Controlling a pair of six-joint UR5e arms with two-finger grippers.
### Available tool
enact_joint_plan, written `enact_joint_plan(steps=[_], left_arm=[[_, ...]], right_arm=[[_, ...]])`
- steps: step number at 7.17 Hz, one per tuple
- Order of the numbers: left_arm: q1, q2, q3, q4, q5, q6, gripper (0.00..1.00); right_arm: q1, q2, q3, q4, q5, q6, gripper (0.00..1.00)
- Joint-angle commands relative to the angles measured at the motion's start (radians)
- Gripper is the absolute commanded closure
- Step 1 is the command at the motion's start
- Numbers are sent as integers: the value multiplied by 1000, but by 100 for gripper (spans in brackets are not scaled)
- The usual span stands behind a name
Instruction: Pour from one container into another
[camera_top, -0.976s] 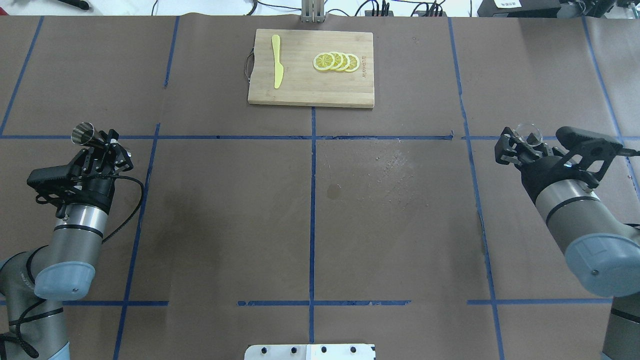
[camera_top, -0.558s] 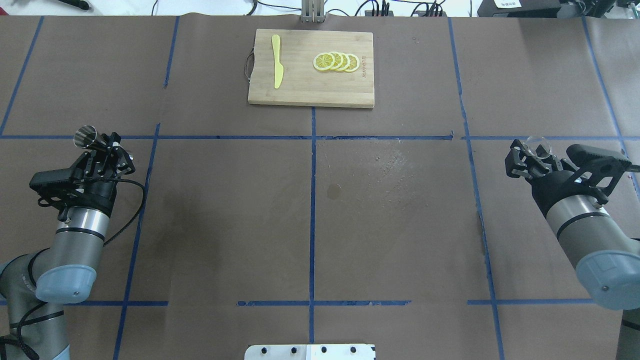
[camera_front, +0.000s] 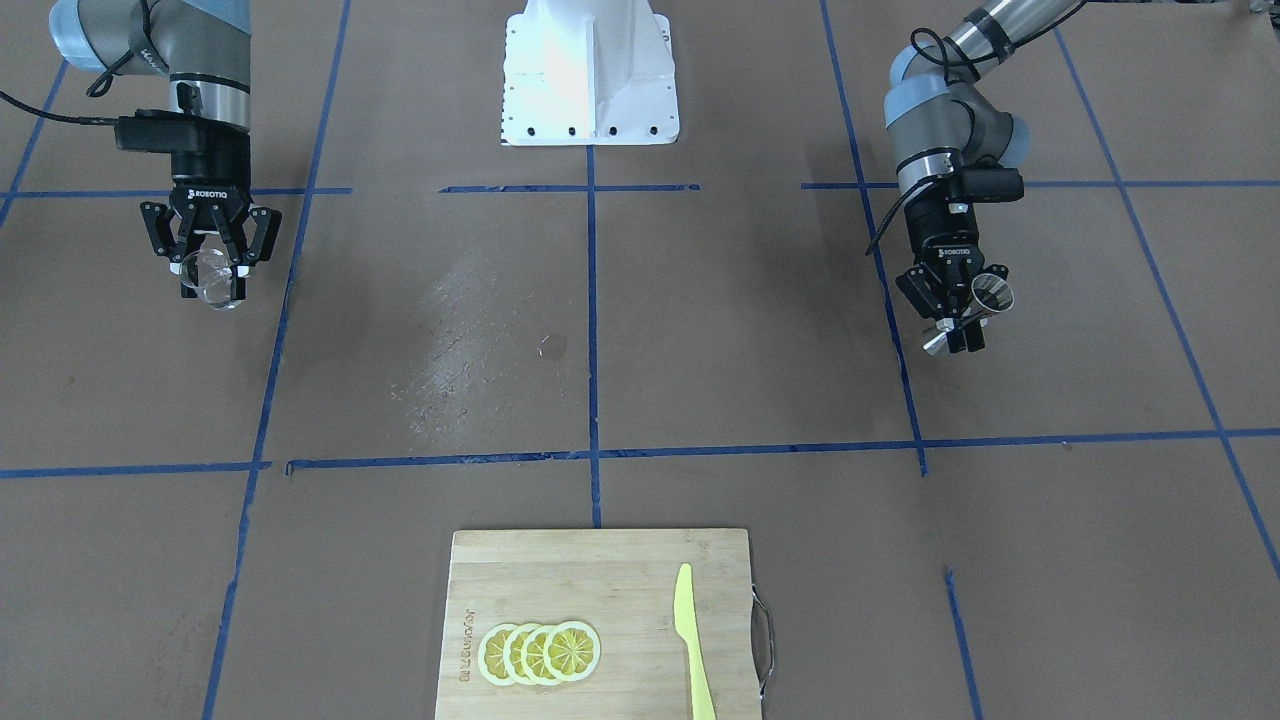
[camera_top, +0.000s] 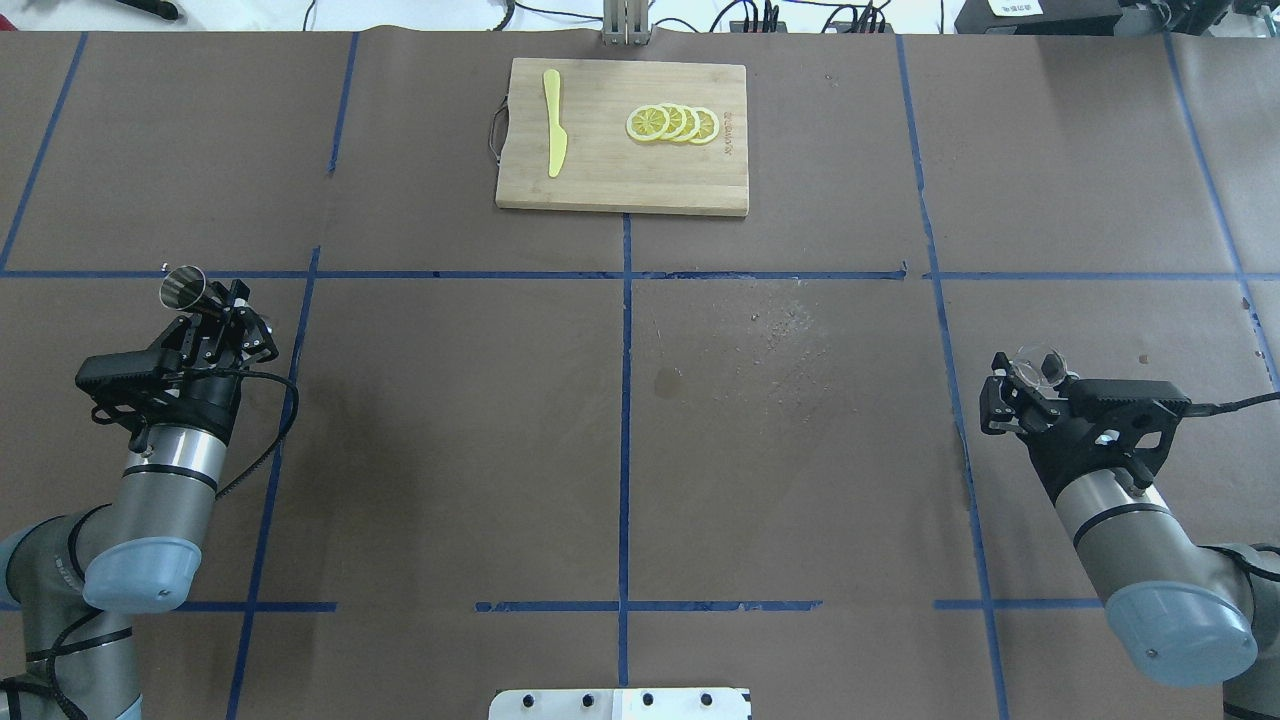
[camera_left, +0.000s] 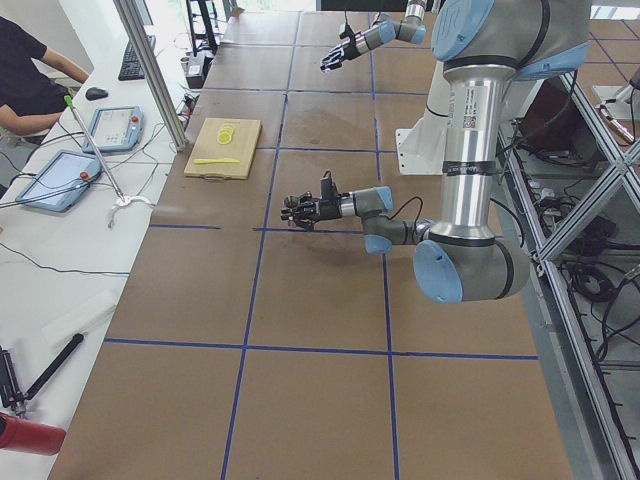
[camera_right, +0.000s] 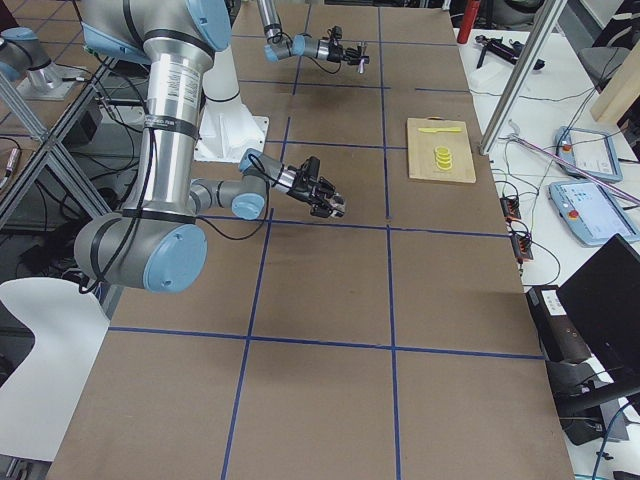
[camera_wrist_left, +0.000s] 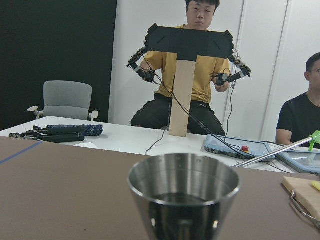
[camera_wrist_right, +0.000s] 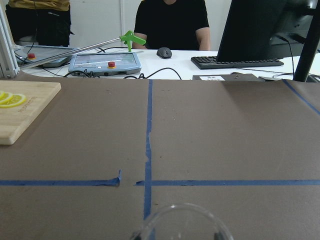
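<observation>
In the overhead view the left gripper sits at the middle left, fingers clamped around the waist of a steel jigger. The right gripper sits toward the lower right edge, closed on a clear glass. Both vessels hang above the brown paper-covered table, well apart, with the whole central square between them. The left wrist camera looks across the jigger's open rim, which appears level, and something dark inside may be liquid. Gripping it at the waist probably keeps the mouth free and the contents steady until tipping begins. The glass looks empty and its rim shows at the bottom of the right wrist view, mouth unobstructed, which suits a receiving vessel. No pouring is under way, and the arms would have to meet, likely over the scuffed, stained patch near the centre. The cutting board with lemon slices and a yellow knife lies at the top centre, clear of both arms.
</observation>
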Motion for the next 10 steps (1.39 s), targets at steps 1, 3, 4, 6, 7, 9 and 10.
enact_joint_plan(steps=[1, 3, 4, 6, 7, 9, 10], left_arm=[[13, -1, 49, 0, 52, -20, 100], [48, -1, 72, 3, 108, -20, 100], [68, -1, 74, 13, 118, -19, 100], [102, -1, 95, 16, 138, -17, 100], [111, -1, 94, 16, 138, -16, 100], [122, -6, 94, 13, 137, -16, 100], [122, -7, 92, 13, 137, -16, 86]], right_arm=[[-7, -1, -2, 4, 8, -14, 100], [-7, -1, 0, 10, 13, -46, 100], [-7, -1, 2, 10, 27, -46, 100], [-5, -1, 3, 12, 31, -46, 100], [-7, -1, 5, 12, 32, -45, 100], [-5, -1, 5, 12, 32, -45, 100], [-5, -1, 5, 12, 32, -45, 100]])
